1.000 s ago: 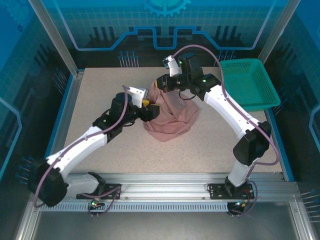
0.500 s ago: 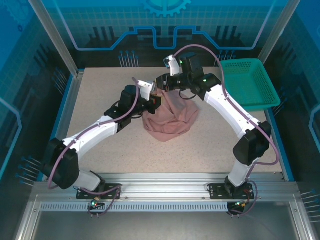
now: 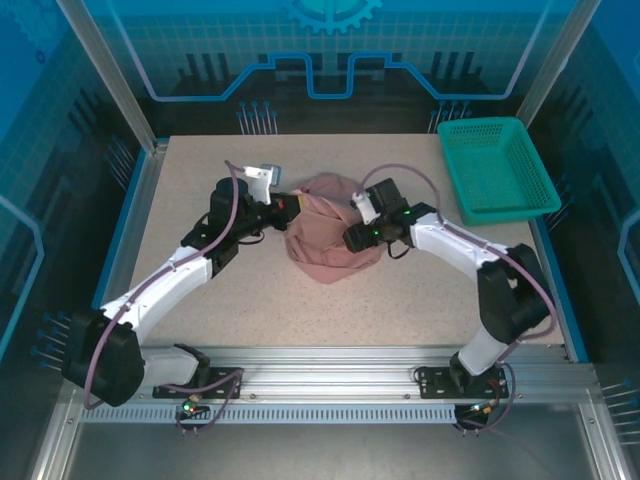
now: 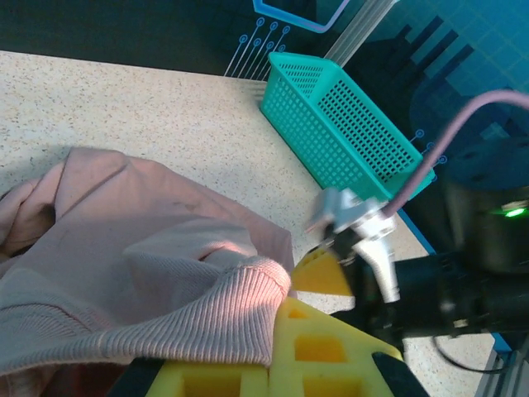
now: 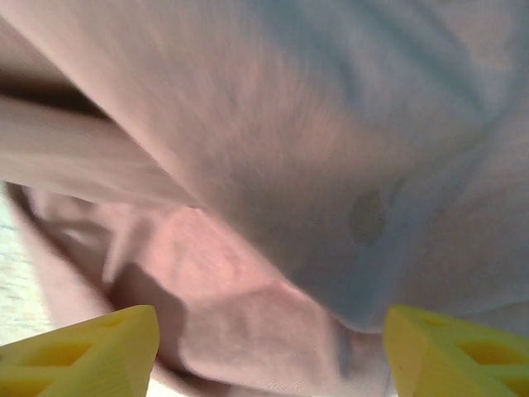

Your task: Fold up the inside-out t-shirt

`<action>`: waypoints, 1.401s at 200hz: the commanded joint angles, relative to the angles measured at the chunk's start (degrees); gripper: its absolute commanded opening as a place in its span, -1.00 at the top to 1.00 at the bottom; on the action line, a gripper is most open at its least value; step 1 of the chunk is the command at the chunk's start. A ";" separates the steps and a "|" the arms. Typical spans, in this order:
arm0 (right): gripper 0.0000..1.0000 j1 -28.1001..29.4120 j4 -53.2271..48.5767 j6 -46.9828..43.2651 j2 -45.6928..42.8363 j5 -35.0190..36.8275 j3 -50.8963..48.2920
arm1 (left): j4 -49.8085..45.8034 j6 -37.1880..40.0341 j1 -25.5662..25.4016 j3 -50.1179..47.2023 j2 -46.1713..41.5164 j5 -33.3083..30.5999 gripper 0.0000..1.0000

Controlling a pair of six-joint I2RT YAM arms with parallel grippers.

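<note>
Top external, left claw point(image 3: 293, 204) pinching t-shirt point(image 3: 325, 257) edge, right claw point(image 3: 351, 239) spread over it

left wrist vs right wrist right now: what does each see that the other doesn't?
Left wrist: the teal basket, the right arm, and the left gripper shut on the ribbed hem of the t-shirt. Right wrist: the right gripper open over bunched folds, close up. Both: the pink t-shirt.
</note>
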 commanded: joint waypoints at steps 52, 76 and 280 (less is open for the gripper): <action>0.21 -1.76 4.20 -2.84 9.91 11.80 6.97 | -0.95 -0.13 1.20 -0.42 -2.83 1.87 1.00; 0.80 -3.88 2.64 -2.81 7.23 12.40 7.32 | -1.14 -0.39 1.43 -0.51 -3.68 1.79 1.00; 1.00 -12.29 -10.18 3.79 -14.40 -24.63 -2.56 | -18.56 -1.70 0.42 -14.49 -9.52 -16.84 0.93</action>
